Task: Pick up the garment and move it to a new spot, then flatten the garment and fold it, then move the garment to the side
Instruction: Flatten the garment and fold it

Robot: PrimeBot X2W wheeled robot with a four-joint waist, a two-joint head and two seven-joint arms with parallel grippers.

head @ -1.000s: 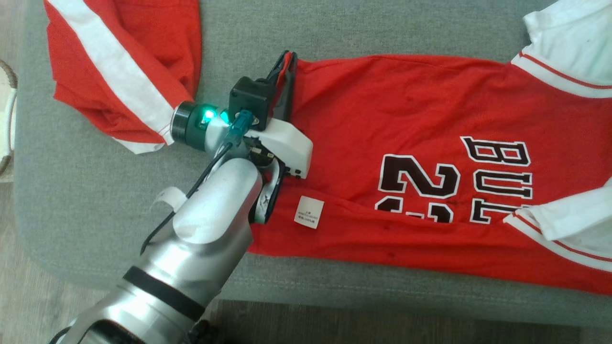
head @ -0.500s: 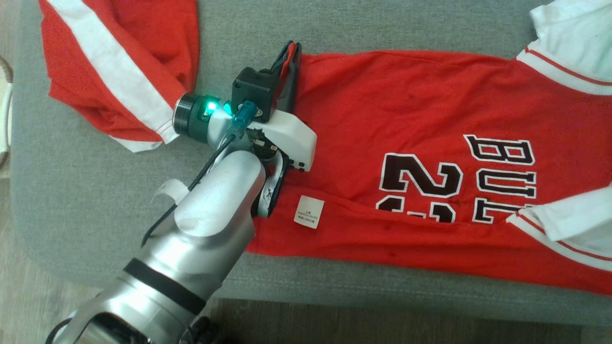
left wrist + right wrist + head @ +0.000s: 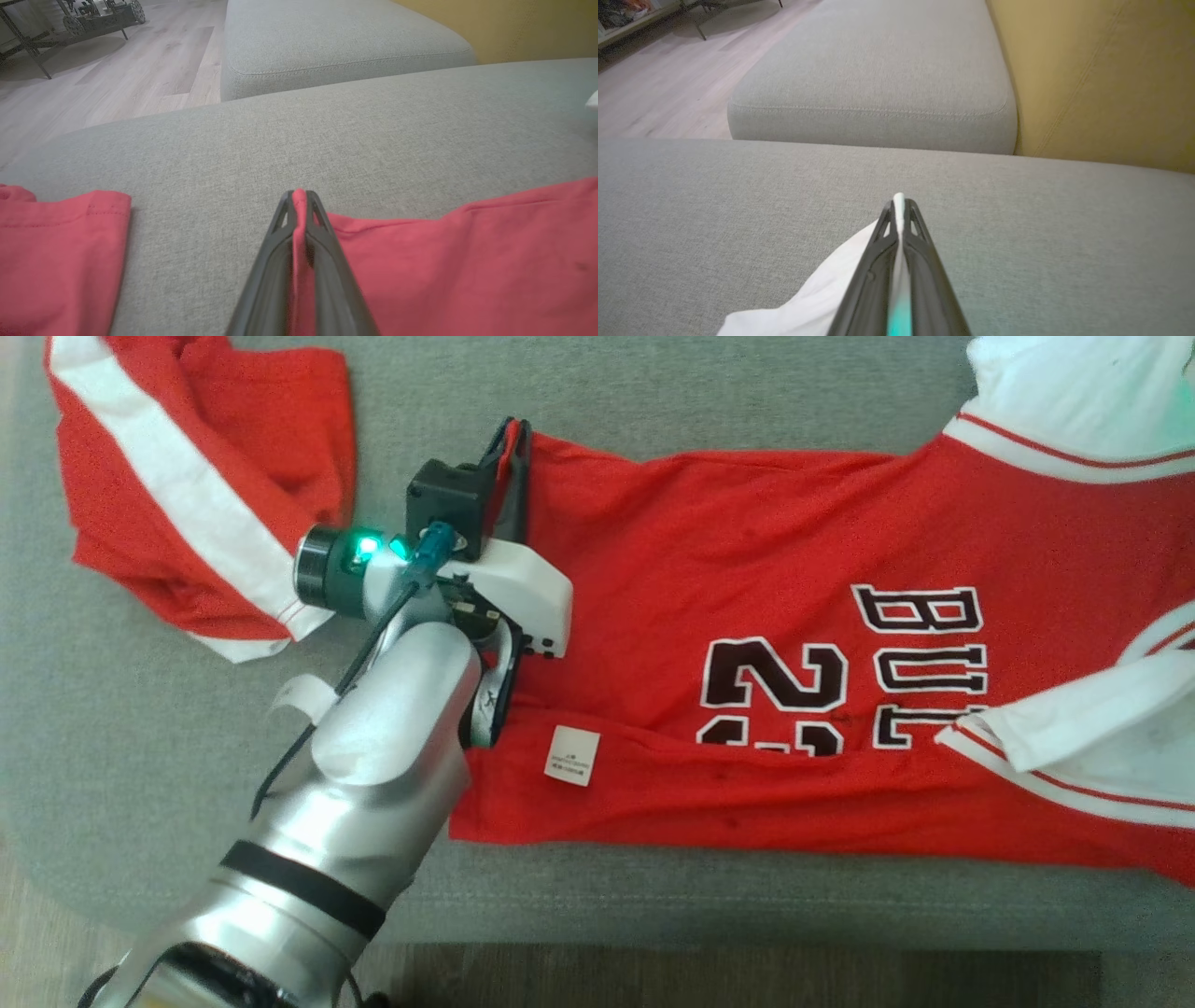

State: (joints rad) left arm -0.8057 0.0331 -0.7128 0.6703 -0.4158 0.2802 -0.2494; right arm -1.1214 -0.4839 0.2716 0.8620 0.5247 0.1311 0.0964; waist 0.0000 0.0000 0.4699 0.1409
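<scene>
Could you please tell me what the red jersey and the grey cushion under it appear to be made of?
The red jersey looks like thin matte knit, possibly fine mesh: it creases softly and pinches flat in the left gripper. The grey cushion looks like woven upholstery, with a flecked weave and stitched seam.

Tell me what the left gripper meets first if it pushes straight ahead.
Probably the bare cushion: the left gripper, shut on the jersey, points low across it, with nothing else in line. Depth is unclear.

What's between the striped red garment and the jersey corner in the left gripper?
Bare grey cushion separates striped red garment and jersey in the left wrist view; left gripper pinches the jersey.
</scene>
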